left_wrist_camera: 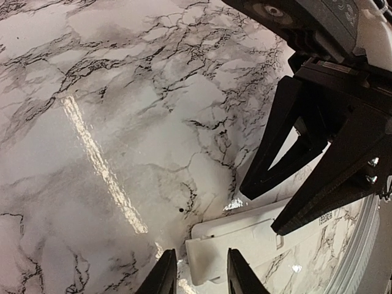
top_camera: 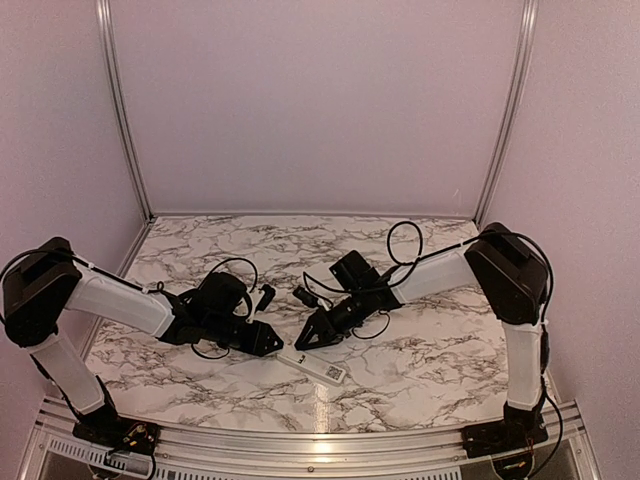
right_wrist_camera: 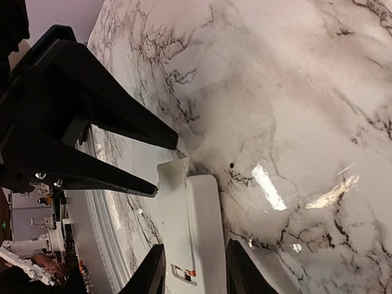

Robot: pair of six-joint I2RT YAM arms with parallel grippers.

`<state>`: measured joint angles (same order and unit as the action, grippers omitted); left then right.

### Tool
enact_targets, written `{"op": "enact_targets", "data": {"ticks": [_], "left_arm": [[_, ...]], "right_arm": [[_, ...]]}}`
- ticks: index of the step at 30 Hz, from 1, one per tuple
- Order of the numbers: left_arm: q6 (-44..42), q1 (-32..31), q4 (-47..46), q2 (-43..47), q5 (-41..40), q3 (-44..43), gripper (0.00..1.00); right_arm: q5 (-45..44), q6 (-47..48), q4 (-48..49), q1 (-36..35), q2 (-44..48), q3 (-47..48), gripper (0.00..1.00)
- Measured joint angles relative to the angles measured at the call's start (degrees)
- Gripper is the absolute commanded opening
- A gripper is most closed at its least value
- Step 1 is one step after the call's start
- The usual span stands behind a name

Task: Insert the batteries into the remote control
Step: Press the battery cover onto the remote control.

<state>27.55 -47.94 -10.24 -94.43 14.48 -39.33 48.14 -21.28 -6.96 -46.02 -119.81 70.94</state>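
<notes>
The white remote control (top_camera: 318, 366) lies on the marble table with its back face up. Its battery cover (right_wrist_camera: 173, 208) is slid partly off the end, leaving a small gap with a red spot (right_wrist_camera: 191, 272). My right gripper (right_wrist_camera: 191, 269) has its fingers against both long sides of the remote (right_wrist_camera: 207, 233). My left gripper (left_wrist_camera: 199, 275) is open, its fingers loosely on either side of the cover's free end (left_wrist_camera: 214, 251). In the top view the left gripper (top_camera: 276, 346) and the right gripper (top_camera: 301, 342) meet tip to tip. Two small dark cylinders, the wrist cameras, are just beyond them.
The marble table (top_camera: 420, 350) is walled by pale panels at the back and sides, with a metal rail along the near edge (top_camera: 320, 450). Black cables loop from both wrists over the table near the grippers.
</notes>
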Motion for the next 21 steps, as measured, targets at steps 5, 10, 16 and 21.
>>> {"op": "enact_targets", "data": {"ticks": [5,10,16,21], "left_arm": [[-0.74,0.00,0.17,-0.48,0.09,-0.48,0.25],[-1.29,0.00,0.24,-0.85,0.28,-1.22,0.21],[-1.92,0.00,0.24,-1.51,0.72,-1.46,0.19],[-2.10,0.00,0.24,-1.99,1.14,-1.55,0.19]], "right_arm": [[0.00,0.46,-0.70,-0.46,-0.20,0.94,0.31],[-0.04,1.22,-1.33,-0.63,-0.42,1.22,0.30],[-0.07,2.27,-2.58,-0.92,-0.42,1.22,0.30],[-0.31,2.95,-3.08,-1.05,-0.44,1.22,0.30]]}}
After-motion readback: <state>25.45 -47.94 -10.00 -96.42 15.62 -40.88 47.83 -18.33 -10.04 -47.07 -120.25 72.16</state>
